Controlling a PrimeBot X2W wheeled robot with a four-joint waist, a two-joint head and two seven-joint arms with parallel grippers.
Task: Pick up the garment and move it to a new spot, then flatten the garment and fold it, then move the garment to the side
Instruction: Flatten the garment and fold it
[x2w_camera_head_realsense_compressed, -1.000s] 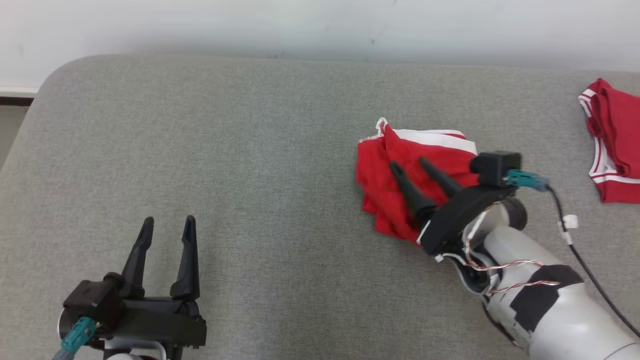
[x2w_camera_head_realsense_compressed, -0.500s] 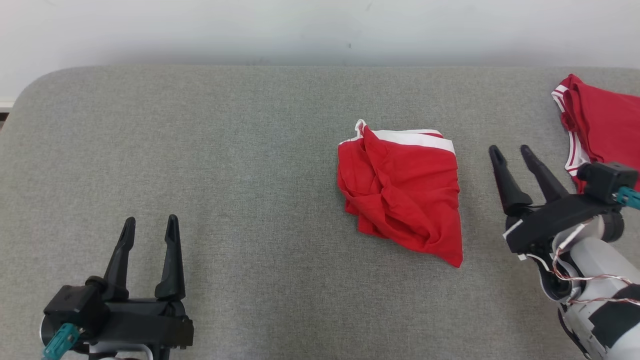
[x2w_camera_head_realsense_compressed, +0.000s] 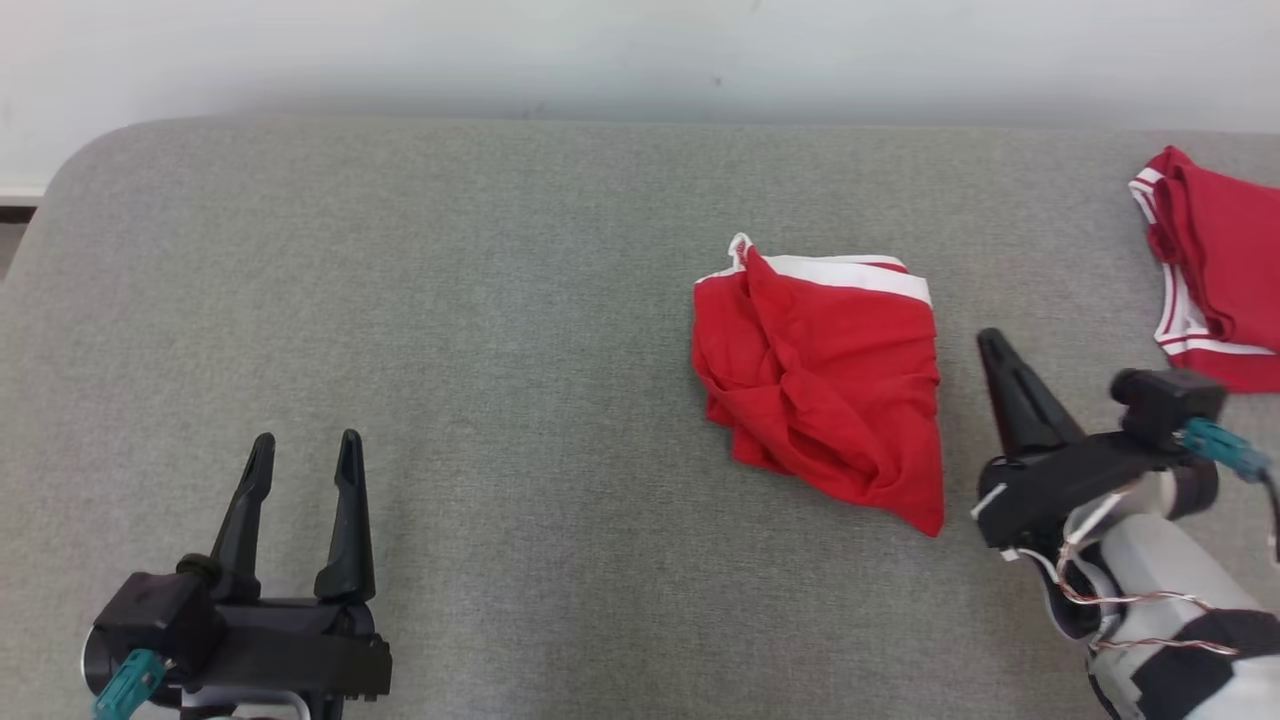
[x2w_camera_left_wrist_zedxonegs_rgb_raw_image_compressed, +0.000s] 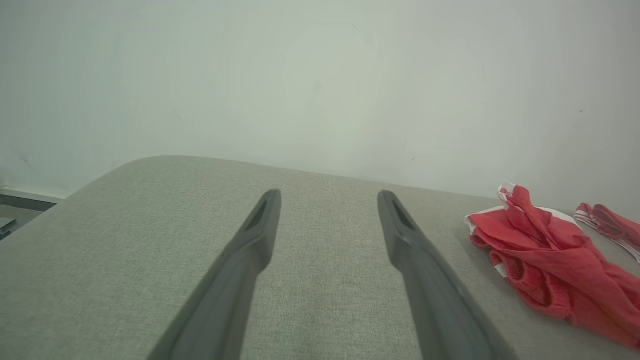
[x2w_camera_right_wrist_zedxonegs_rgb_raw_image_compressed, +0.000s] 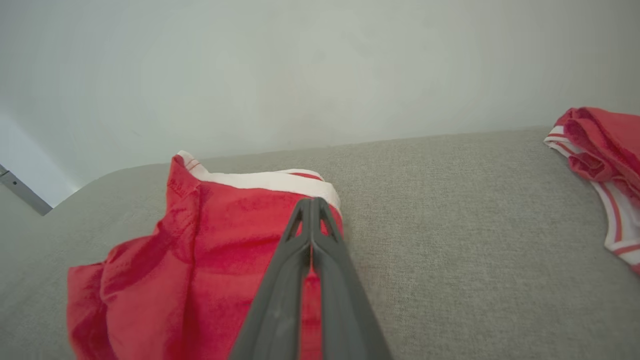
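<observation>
Now the red garment (x2w_camera_head_realsense_compressed: 820, 390) lies crumpled a little right of the middle of the head view, on the grey cloth-covered surface (x2w_camera_head_realsense_compressed: 450, 300). A white band runs along its upper edge, a small white loop sticks up at its upper left corner, and its lower right corner tapers to a point. Folds bunch through its middle, so it is not flat.

The right hand (x2w_camera_head_realsense_compressed: 990, 342) sits at the lower right of the head view, just beside the garment's right edge and apart from it. Its two dark fingers are pressed together into one spike pointing up the frame. In the right wrist view they meet at the tips with nothing caught between them, and their tips line up with the right end of the white band.

The left hand (x2w_camera_head_realsense_compressed: 306, 440) rests at the lower left of the head view, well apart from the garment. Its fingers stand parted, bare grey cloth shows between them, and it holds nothing. In the left wrist view the garment shows at the right edge, to the right of both fingers.

A second red garment (x2w_camera_head_realsense_compressed: 1215, 260) with white stripes lies bunched at the upper right edge of the head view, well apart from the first. A pale wall (x2w_camera_head_realsense_compressed: 600, 50) runs along the top of the frame.
</observation>
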